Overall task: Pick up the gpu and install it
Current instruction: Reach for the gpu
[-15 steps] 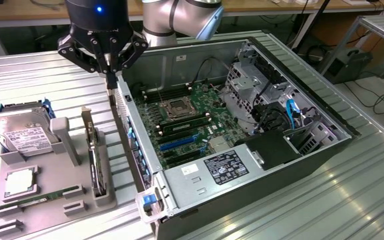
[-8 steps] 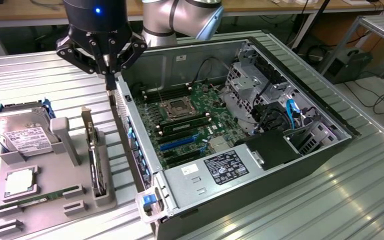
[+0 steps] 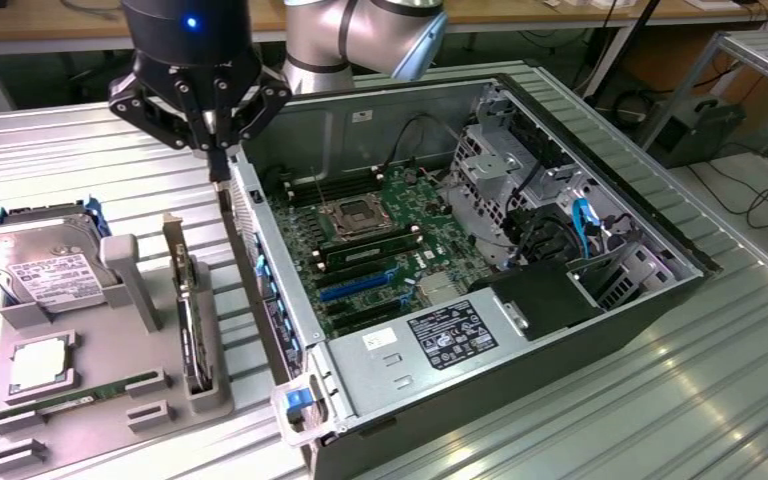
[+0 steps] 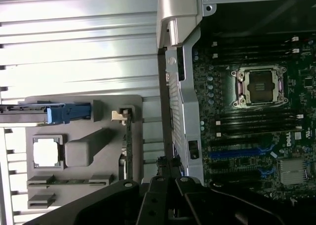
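Your claw is clenched on nothing above the thin metal edge of the open case, and the flat dark gpu stands apart in its gray tray.

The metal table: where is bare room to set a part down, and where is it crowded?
Free: the table at the exterior view's right of the computer case, and the patch between the grey tray and the table's far edge. Crowded: the strip between tray and case, beside the gpu, with the gripper above.
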Controlling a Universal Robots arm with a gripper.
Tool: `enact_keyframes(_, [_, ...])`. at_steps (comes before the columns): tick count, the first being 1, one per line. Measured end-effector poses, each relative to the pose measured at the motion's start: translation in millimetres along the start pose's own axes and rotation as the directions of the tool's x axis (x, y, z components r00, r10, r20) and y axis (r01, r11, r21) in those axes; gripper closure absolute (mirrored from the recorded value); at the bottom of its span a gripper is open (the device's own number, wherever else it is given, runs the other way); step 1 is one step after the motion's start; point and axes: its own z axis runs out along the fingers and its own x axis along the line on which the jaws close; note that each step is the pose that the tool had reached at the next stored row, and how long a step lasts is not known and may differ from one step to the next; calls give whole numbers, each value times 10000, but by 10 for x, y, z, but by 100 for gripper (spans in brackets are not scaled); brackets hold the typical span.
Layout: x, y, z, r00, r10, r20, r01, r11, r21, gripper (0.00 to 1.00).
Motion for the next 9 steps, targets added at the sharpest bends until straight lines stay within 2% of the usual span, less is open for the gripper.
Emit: enact_keyframes(9, [54,-21,10,10000,-1,0,1,10000,0,89])
